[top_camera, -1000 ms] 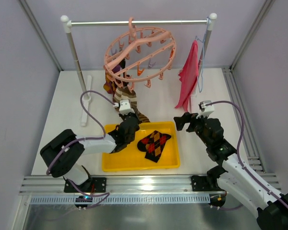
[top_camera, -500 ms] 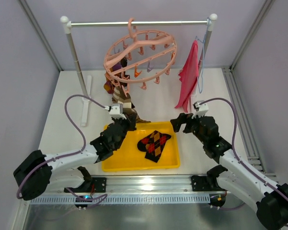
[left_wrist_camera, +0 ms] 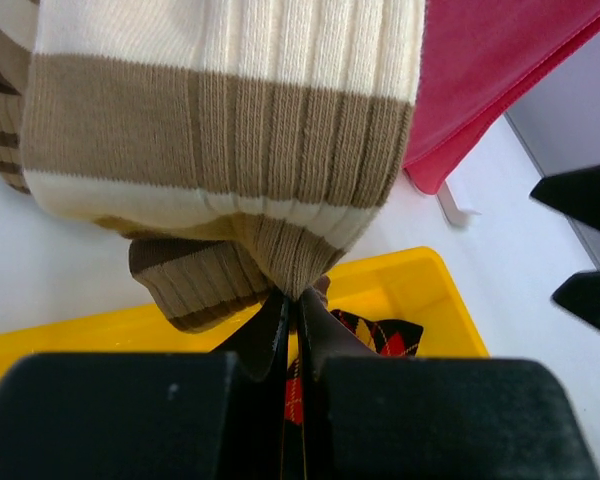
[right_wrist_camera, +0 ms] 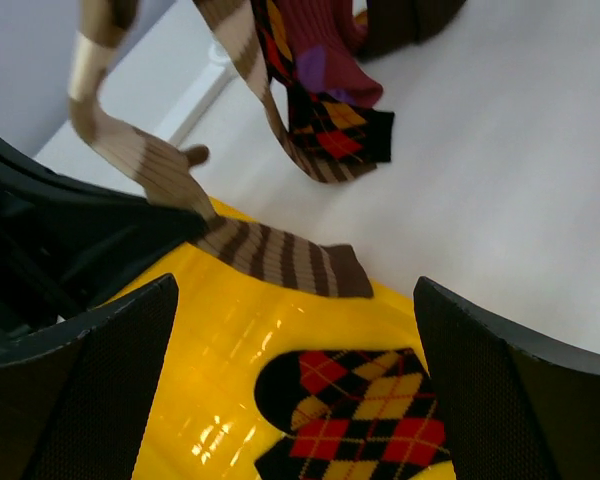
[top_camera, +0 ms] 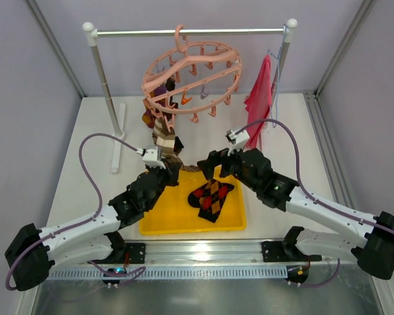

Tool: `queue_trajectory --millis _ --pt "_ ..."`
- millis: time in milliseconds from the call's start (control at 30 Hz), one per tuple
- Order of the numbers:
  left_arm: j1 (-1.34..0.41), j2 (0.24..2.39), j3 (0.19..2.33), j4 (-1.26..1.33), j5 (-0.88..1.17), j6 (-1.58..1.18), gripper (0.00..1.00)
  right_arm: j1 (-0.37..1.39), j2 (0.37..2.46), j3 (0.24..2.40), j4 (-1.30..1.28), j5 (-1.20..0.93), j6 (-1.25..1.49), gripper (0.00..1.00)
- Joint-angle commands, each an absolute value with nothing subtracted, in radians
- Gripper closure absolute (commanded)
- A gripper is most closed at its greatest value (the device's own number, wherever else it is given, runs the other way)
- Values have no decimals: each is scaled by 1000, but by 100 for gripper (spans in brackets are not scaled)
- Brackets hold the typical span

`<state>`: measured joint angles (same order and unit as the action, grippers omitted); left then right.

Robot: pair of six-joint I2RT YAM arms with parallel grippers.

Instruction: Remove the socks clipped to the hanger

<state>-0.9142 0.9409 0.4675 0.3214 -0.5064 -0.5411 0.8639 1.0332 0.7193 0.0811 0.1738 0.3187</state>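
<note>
The salmon-pink ring hanger (top_camera: 192,71) hangs from the rail. Socks (top_camera: 160,119) hang clipped at its left side: maroon-purple (right_wrist_camera: 318,50), dark argyle (right_wrist_camera: 332,132) and brown-cream striped (left_wrist_camera: 220,130). My left gripper (top_camera: 171,170) is shut on the striped sock's lower end (left_wrist_camera: 298,298), over the far-left edge of the yellow tray (top_camera: 159,223). The striped sock's toe (right_wrist_camera: 280,260) drapes on the tray rim. Another argyle sock (top_camera: 211,198) lies in the tray (right_wrist_camera: 352,425). My right gripper (top_camera: 211,164) is open and empty, above the tray's far edge (right_wrist_camera: 295,292).
A plain pink-red cloth (top_camera: 258,105) hangs on a thin wire hanger at the rail's right end. The rail's left post (top_camera: 105,92) stands on a white foot. Side walls enclose the table.
My right arm has swung left to the tray's far edge, close to my left gripper. My left arm has drawn back slightly, still holding the striped sock. The hanger has swayed a little.
</note>
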Motion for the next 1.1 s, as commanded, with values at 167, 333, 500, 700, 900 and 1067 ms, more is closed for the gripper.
queue_trajectory --millis 167,333,500,700,900,1067 --pt "-919 864 436 282 -509 -552 100 950 1143 960 143 206 324 0" --pt "-917 833 433 264 -523 -548 100 971 1232 1067 152 175 341 0" --pt "-917 821 428 264 -511 -552 100 985 1293 1149 137 183 336 0" --pt "-917 821 428 270 -494 -563 100 985 1376 1258 117 189 330 0" --pt "-917 805 423 267 -485 -565 100 986 1454 1347 71 290 302 0" --pt "-917 790 420 265 -486 -565 100 986 1529 1436 29 324 285 0"
